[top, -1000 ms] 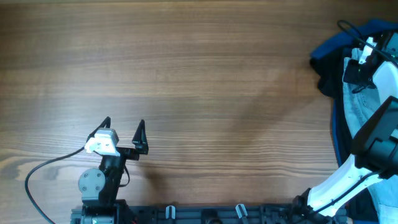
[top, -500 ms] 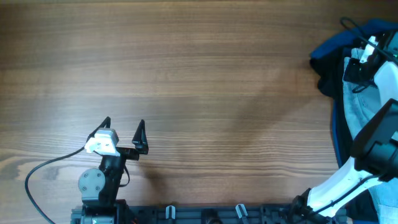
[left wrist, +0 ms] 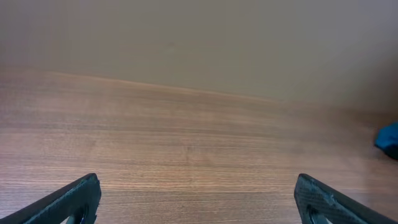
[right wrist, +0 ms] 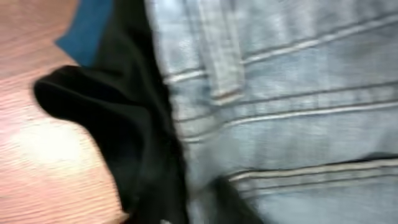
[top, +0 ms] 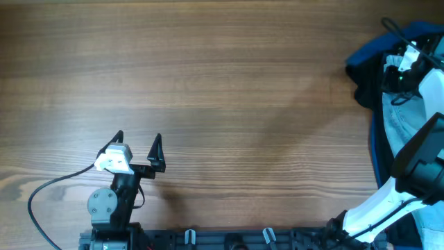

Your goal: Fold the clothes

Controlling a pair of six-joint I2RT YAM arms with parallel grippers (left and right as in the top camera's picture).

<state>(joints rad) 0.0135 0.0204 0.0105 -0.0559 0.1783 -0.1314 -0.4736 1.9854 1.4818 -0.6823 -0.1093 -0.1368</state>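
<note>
The pale, faded blue denim shorts (top: 406, 121) lie heaped at the far right edge of the brown wood-grain tabletop (top: 222, 83). Crumpled black fabric (top: 362, 73) lies against their left side and bright-blue fabric (top: 416, 31) at the far end. The heap's long axis runs from far to near along that edge.

The right claw (top: 402, 69) hangs directly over the far part of the heap, so the shorts lie straight below it. In the right wrist view, stitched seams and a denim belt loop (right wrist: 224, 62) fill the right part of the frame, very close. Whether this claw is spread or pinching cloth I cannot tell, since its fingers are not clear in any view.

The left claw (top: 138, 142) sits spread wide and empty near the robot's base, well apart from the heap. Of the 2 arms, the right is far nearer, so drawing the shorts toward the bare middle likely falls to it.
</note>
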